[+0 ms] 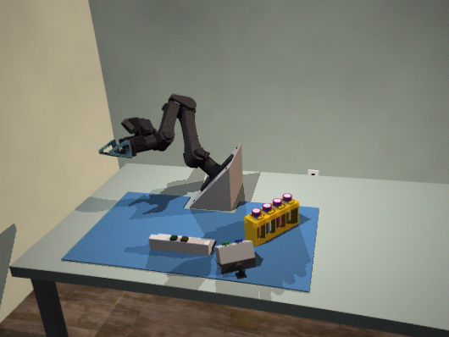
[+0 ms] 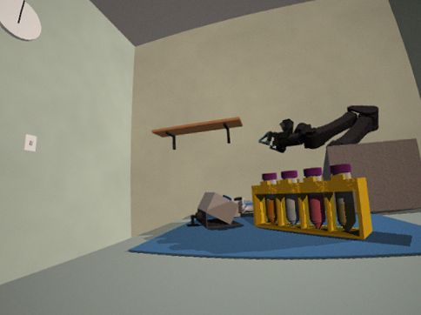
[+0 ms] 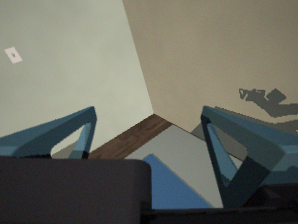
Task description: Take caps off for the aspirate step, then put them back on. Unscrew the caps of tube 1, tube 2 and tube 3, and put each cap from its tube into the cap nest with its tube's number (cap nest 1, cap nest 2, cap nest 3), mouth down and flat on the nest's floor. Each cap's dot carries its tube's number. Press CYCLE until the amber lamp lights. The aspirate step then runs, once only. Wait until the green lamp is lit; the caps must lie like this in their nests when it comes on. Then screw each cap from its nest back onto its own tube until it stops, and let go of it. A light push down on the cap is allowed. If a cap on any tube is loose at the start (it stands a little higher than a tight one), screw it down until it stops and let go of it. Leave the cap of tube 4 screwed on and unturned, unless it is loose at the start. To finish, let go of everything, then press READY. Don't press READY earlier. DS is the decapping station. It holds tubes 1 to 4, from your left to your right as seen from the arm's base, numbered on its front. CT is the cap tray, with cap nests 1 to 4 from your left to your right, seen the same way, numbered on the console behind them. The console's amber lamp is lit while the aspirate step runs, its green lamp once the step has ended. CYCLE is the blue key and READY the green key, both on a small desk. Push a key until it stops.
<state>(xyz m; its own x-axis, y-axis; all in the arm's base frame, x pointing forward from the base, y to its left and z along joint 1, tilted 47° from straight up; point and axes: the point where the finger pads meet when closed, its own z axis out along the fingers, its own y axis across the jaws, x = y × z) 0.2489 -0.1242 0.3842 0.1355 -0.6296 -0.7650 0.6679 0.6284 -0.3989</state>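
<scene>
The yellow decapping station [image 1: 271, 222] stands on the blue mat [image 1: 191, 237] with four tubes, each wearing a purple cap [image 1: 256, 212] [image 1: 267, 207] [image 1: 277, 201] [image 1: 287, 196]. It also shows in the exterior view [image 2: 312, 208]. The grey console [image 1: 181, 244] carries a green and an amber lamp on top. The small desk [image 1: 235, 255] carries a green key [image 1: 225, 243] and a blue key [image 1: 238, 240]. The cap tray is hidden behind the console. My gripper [image 1: 109, 148] is open and empty, high in the air, far left of the station. It also shows in the exterior view [image 2: 270, 143] and in the wrist view [image 3: 150, 125].
The arm stands on a grey wedge-shaped base [image 1: 220, 182] at the back of the mat. The table's left edge lies below the gripper. A wooden shelf [image 2: 197, 127] hangs on the far wall.
</scene>
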